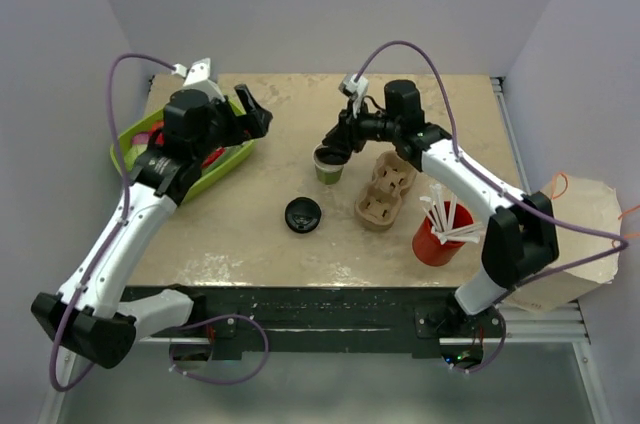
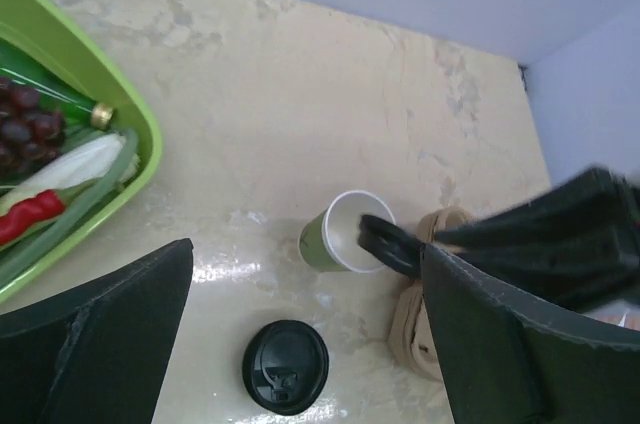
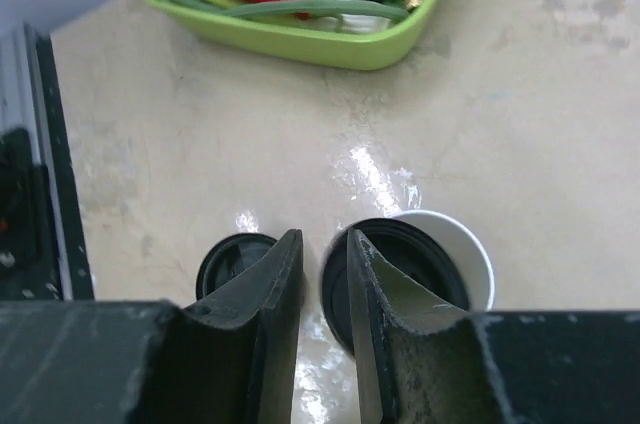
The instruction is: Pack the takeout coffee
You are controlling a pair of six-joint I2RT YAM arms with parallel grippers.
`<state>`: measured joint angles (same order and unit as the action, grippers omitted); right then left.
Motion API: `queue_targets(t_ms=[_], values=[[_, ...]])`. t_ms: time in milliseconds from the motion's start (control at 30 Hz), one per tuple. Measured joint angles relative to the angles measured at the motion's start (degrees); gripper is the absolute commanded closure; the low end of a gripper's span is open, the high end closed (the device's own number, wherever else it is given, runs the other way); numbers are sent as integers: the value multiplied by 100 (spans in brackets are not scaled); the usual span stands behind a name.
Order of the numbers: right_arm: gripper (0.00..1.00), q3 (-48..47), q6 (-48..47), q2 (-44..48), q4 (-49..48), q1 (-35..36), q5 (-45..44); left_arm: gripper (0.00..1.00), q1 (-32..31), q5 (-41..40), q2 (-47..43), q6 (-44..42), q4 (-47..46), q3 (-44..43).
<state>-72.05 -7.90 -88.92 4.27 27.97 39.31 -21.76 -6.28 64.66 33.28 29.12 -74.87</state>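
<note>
The small green paper cup [image 1: 328, 171] stands upright near the table's middle, its pale inside showing in the left wrist view [image 2: 325, 236]. My right gripper [image 1: 337, 147] is shut on the edge of a round black lid [image 3: 405, 256]. It holds the lid tilted over the cup's pale rim [image 3: 478, 259], partly covering the opening. In the right wrist view its fingers [image 3: 325, 241] stand nearly together. My left gripper [image 1: 255, 112] is open and empty, above the table left of the cup, fingers wide apart [image 2: 308, 274].
A second, loose black lid [image 1: 302, 215] lies flat in front of the cup, also seen in the left wrist view [image 2: 286, 366]. A brown cardboard cup carrier [image 1: 387, 189] lies right of the cup. A red cup with white straws [image 1: 437, 236] stands front right. A green tray of produce [image 1: 225, 166] sits at left.
</note>
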Motion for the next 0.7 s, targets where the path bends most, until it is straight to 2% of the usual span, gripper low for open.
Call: queue_targets(t_ms=[133, 233, 400, 467, 567, 700], values=[[79, -514, 1224, -789, -11, -389, 234, 0, 0, 769, 584, -234, -671, 461], [77, -527, 1961, -1073, -63, -575, 380, 0, -7, 1322, 1182, -330, -929, 597], [71, -529, 2083, -1071, -35, -640, 361, 0, -7, 1703, 1576, -448, -994, 612], [63, -527, 1733, -953, 68, -621, 326, 0, -7, 1768, 1569, -472, -1058, 614], [48, -232, 522, -483, 98, -531, 131, 0, -7, 1805, 1569, -503, -1123, 614], [48, 354, -1580, 422, 450, 59, -461, 0, -7, 1696, 1556, -525, -997, 636]])
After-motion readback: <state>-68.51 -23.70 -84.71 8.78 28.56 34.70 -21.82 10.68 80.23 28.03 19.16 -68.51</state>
